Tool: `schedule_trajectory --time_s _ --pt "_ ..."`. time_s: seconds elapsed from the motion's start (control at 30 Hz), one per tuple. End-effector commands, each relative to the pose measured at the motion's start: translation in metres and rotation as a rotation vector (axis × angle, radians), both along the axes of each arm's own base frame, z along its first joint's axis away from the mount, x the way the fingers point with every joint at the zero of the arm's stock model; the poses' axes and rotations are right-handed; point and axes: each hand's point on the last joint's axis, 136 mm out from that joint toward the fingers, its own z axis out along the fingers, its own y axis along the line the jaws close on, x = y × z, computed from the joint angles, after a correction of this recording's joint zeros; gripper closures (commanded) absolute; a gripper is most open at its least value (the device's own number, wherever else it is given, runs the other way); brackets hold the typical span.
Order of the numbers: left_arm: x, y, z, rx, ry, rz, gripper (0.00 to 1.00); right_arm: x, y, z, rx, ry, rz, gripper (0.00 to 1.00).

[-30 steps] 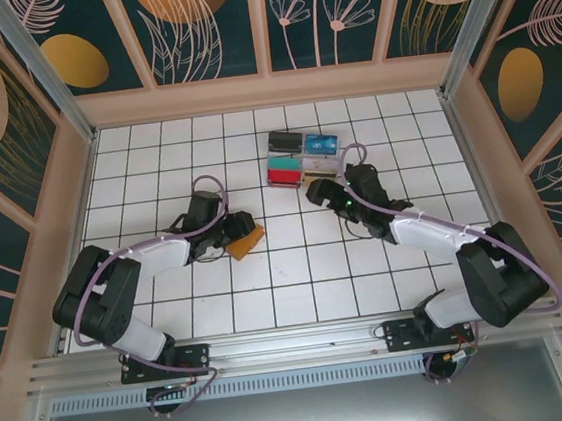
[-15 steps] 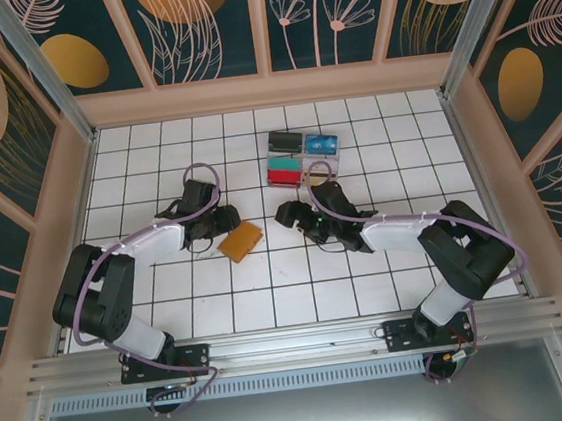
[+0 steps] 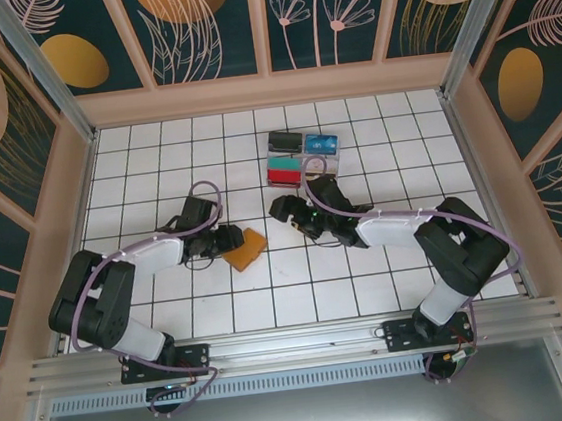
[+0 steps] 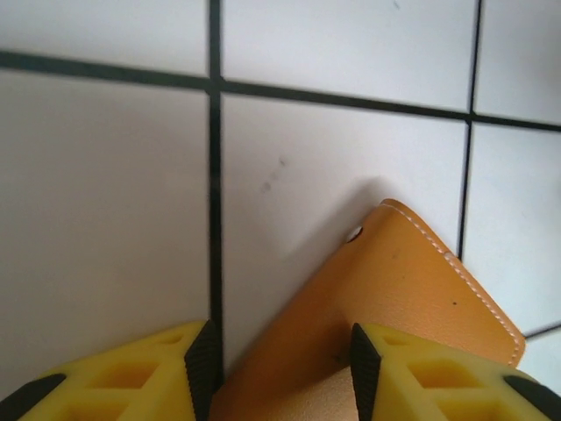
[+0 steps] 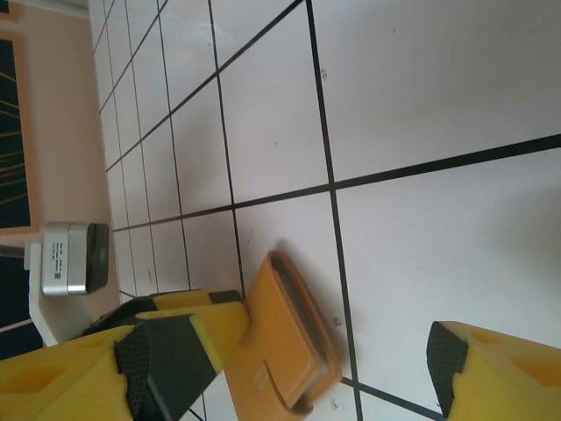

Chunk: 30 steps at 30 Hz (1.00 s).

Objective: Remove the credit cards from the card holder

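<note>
1. The card holder [image 3: 246, 246] is a small tan-orange leather fold with pale stitching along a rounded edge. It looks smooth and faintly grained in the left wrist view. In the right wrist view it is seen at a slant, with a gap between its layers.
2. It lies on the tiled floor [image 3: 387, 260], a little left of centre in the top view, set at an angle to the grid. It casts a soft shadow.
3. The floor is glossy white square tiles with thin dark joints. Pale wood posts frame wall panels [image 3: 206, 22] of dark teal, painted with gold discs and pale leaf outlines. A metal rail [image 3: 295, 345] runs along the lower edge.
4. Four small card stacks [image 3: 302, 157] in dark, blue, red and gold sit close together in the upper middle.
5. The left gripper [image 3: 226, 238] is at the card holder's left end. Its yellow, black-padded fingers [image 4: 438, 373] stand partway apart with that end between them. I cannot tell whether they pinch it.
6. The right gripper [image 3: 283, 208] is near the card holder, to its upper right and apart from it. Its fingers [image 5: 500, 368] are spread wide and hold nothing.
</note>
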Motion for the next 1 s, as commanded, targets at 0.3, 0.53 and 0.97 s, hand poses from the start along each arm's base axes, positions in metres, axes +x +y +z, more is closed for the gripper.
schedule_trajectory --time_s 0.3,0.53,0.97 --pt "-0.037 -0.002 -0.005 -0.053 0.078 -0.013 0.52 -0.052 0.029 -0.018 -0.009 0.145 0.264 0.17" --pt "-0.043 0.009 -0.013 -0.015 0.085 0.032 0.52 -0.071 0.052 -0.030 0.026 0.209 0.311 0.23" --pt "-0.047 0.007 -0.017 -0.042 0.091 0.037 0.59 -0.049 0.078 -0.037 0.053 0.190 0.307 0.40"
